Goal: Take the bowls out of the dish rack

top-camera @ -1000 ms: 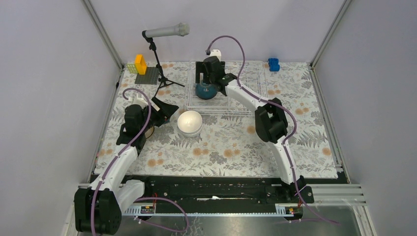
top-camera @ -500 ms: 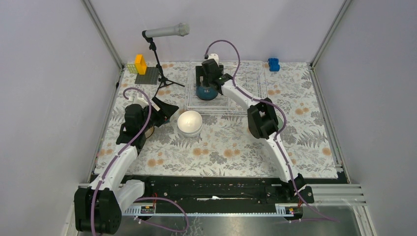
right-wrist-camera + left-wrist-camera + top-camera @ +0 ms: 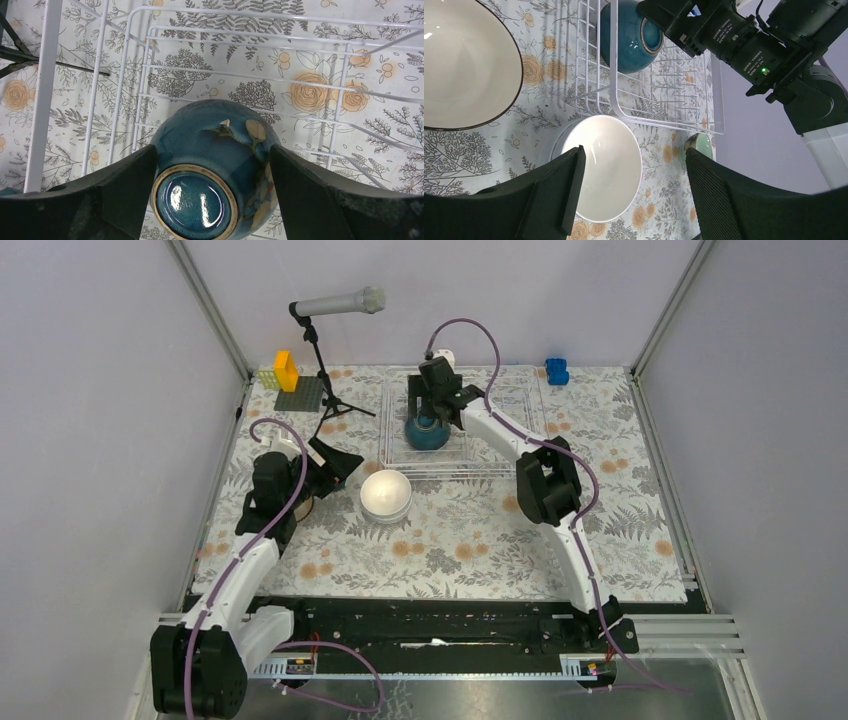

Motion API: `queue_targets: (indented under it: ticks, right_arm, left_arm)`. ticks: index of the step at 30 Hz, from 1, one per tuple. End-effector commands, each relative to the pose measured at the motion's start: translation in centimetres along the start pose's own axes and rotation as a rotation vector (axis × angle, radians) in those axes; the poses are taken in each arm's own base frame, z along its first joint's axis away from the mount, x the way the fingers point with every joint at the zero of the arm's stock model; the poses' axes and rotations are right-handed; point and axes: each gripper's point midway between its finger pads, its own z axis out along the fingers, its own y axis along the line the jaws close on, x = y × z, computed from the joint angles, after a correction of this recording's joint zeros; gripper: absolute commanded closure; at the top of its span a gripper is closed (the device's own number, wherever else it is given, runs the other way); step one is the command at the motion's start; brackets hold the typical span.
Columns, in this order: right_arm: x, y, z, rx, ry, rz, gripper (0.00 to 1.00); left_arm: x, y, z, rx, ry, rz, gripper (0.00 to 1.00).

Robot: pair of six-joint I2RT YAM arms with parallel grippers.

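Right wrist: right hand [image 3: 212, 155] straddles the upturned dark teal-blue ceramic bowl [image 3: 215, 132], clamping unclear, seemingly last in the white wire dish rack [image 3: 45, 75]; at 7 o'clock, open left hand [image 3: 634, 152] over unloaded white ceramic bowl [image 3: 599, 172].

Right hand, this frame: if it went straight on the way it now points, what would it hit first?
The upside-down teal-blue bowl in the dish rack. The right hand points down at it with a finger on each side, its foot ring facing the palm. Whether the fingers touch it yet is unclear.
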Motion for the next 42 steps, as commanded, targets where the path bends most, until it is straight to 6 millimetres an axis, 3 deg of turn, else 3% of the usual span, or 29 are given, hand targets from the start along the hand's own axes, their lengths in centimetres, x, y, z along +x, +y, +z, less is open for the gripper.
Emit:
queue_targets:
  ticks: [1, 10, 15, 20, 27, 31, 39, 42]
  right_arm:
    - [0.4, 0.7, -2.7, -0.044, 0.08, 0.019, 0.12]
    - [-1.2, 1.5, -5.6, -0.127, 0.024, 0.021, 0.29]
    - [-1.2, 2.4, -7.3, -0.193, 0.019, 0.036, 0.4]
    - [-0.7, 2.8, -7.7, -0.229, 0.03, 0.044, 0.48]
    - [-1.0, 1.1, -7.5, -0.161, 0.011, 0.071, 0.42]
    - [-1.5, -0.1, -7.2, -0.16, -0.004, 0.136, 0.28]
    - [-3.3, -1.5, -6.7, -0.183, -0.075, 0.273, 0.24]
    - [-3.2, -2.5, -5.7, -0.137, -0.082, 0.321, 0.15]
  left_arm:
    - [-1.3, -2.5, -0.4, 0.071, -0.03, 0.035, 0.22]
    - [-1.2, -2.2, 0.8, 0.058, 0.008, 0.038, 0.21]
    - [-1.4, -3.4, 1.8, 0.081, 0.039, 0.065, 0.22]
    - [-1.9, -4.9, 3.4, 0.1, 0.063, 0.093, 0.23]
    - [-2.3, -7.0, 6.2, 0.109, 0.079, 0.129, 0.25]
    - [-2.1, -7.4, 8.7, 0.078, 0.107, 0.174, 0.26]
    - [-2.4, -9.0, 13.9, 0.002, 0.125, 0.288, 0.3]
    - [-2.6, -8.8, 15.9, -0.017, 0.128, 0.293, 0.33]
